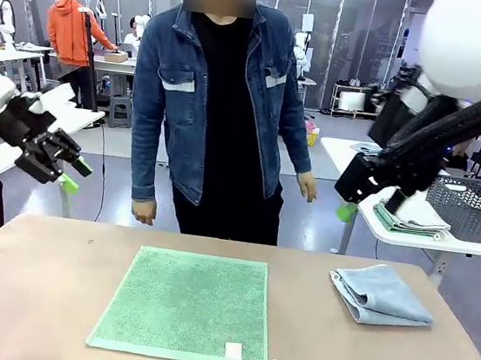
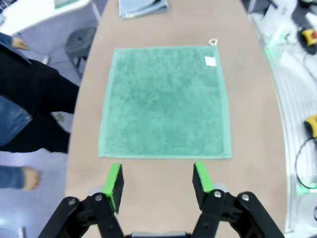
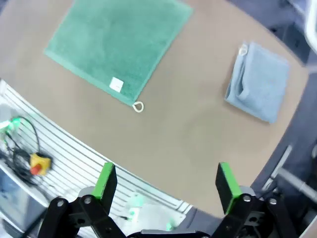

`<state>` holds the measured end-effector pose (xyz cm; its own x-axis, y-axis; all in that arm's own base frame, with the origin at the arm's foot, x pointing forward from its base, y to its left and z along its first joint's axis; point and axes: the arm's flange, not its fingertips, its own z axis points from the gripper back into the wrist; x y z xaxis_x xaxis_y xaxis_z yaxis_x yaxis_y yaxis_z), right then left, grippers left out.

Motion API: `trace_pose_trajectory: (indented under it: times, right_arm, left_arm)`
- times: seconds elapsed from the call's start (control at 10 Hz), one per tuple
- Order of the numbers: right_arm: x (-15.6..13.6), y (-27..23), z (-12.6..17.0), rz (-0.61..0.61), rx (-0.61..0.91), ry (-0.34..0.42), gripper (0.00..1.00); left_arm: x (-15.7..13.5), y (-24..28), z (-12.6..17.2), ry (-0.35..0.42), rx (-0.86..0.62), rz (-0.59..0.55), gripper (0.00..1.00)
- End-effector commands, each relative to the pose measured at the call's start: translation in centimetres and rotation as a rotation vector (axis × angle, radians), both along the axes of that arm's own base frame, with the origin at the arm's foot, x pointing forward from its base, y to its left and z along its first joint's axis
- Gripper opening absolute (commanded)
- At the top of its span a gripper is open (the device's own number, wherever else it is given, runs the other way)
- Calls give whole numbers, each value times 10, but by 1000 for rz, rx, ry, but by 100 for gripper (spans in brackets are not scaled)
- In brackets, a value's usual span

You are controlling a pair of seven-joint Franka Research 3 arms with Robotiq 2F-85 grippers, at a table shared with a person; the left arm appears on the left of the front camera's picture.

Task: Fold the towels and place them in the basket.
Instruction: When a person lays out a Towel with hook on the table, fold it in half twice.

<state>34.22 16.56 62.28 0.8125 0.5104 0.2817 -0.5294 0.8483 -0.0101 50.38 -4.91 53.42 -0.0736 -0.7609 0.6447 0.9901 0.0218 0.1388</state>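
Green terry-cloth square towel (image 1: 186, 305) lies flat and unfolded mid-table, tag and loop at the near right corner. The folded light blue cloth towel (image 1: 380, 294) sits well apart to its right. Both claws hang high, spread wide and empty: left gripper (image 2: 157, 181), right gripper (image 3: 166, 181). My worry is that pinching one edge just drags the cloth, so the fold goes crooked. The grey lattice basket (image 1: 474, 209) is over on a white side table (image 1: 392, 235), with the right arm partly in front of it.
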Motion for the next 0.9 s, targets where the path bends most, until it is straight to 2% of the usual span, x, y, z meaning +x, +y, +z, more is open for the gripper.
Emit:
trace_pose_trajectory:
  times: [0.0, 0.2, 0.3, 0.4, 0.5, 0.8]
  right_arm:
    - [24, 30, 12, 306, -124, -11, 100]
    - [23, 74, 13, 758, -223, 14, 100]
    - [23, 87, 10, 934, -223, 19, 100]
    - [26, 99, 6, 1003, -236, 40, 100]
    - [25, 111, -1, 1047, -251, 54, 100]
    - [26, 121, -17, 1124, -321, 48, 100]
  left_arm:
    - [-10, -62, 33, 49, 168, 21, 72]
    - [-33, -130, 50, 84, 375, 42, 72]
    - [-42, -159, 51, 71, 476, 52, 72]
    - [-49, -180, 47, 47, 552, 57, 72]
    - [-54, -194, 41, 62, 627, 72, 72]
    - [-59, -205, 27, 73, 717, 66, 72]
